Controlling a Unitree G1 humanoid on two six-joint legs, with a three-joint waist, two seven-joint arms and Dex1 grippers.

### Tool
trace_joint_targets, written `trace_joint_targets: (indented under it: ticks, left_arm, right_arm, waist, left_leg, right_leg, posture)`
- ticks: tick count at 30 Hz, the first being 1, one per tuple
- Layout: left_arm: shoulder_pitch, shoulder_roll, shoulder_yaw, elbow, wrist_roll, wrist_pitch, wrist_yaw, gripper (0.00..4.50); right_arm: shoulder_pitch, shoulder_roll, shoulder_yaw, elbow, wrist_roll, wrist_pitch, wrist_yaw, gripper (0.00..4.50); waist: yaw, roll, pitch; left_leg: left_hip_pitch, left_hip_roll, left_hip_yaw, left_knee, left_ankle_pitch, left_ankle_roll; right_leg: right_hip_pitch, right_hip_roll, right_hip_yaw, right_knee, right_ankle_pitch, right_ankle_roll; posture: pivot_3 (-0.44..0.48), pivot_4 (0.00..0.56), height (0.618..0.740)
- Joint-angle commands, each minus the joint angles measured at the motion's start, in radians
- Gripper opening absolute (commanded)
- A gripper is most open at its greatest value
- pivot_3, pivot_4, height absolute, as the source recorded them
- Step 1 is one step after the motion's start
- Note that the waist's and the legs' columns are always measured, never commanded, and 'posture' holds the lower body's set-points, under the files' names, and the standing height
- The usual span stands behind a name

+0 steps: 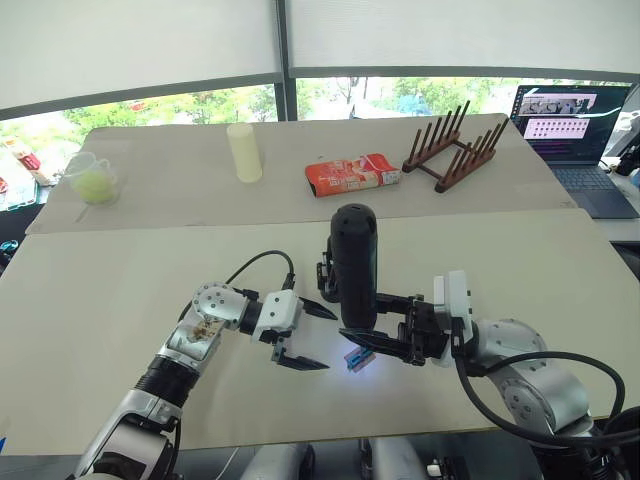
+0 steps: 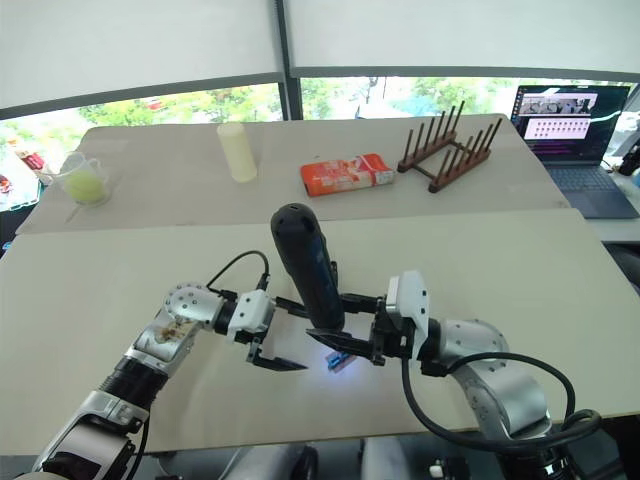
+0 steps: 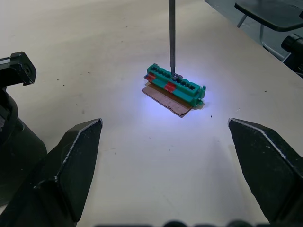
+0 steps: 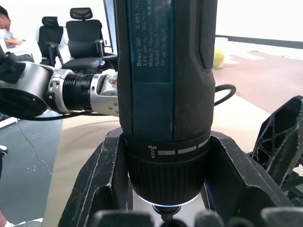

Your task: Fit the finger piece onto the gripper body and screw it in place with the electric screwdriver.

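My right gripper is shut on the electric screwdriver and holds it upright. The thin bit points down onto a small green-brown block, lit by the tool's light. To the left of the block my left gripper stands open, and nothing lies between its fingers. A chunky black mechanism, apparently the gripper body, stands right behind the screwdriver and is mostly hidden by it. It also sits beside my left finger. The finger piece is at the gripper body.
On the far table stand a pale yellow cylinder, a red packet, a wooden peg rack and a clear jug with something green inside. A laptop is at the far right. The near table edge lies just below my arms.
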Motion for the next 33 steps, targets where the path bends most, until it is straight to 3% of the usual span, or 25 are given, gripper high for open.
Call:
trace_joint_targets:
  ticks: [1,33]
  left_arm:
    - [-0.016,-0.001,0.008,-0.007,-0.005,-0.025,0.001,4.5]
    - [-0.042,-0.01,0.012,0.05,-0.001,-0.054,0.014,4.5]
  right_arm:
    - [-0.017,0.004,-0.005,-0.029,0.018,-0.028,0.008,1.9]
    - [-0.029,-0.001,0.001,-0.04,0.027,-0.014,-0.014,1.9]
  waist:
    - [0.0,0.0,0.0]
    - [0.0,0.0,0.0]
  left_leg:
    - [0.0,0.0,0.0,0.0,0.0,0.0]
    - [0.0,0.0,0.0,0.0,0.0,0.0]
  right_leg:
    - [0.0,0.0,0.0,0.0,0.0,0.0]
    - [0.0,0.0,0.0,0.0,0.0,0.0]
  posture:
    - [0.0,0.15,0.74]
    - [0.0,0.15,0.74]
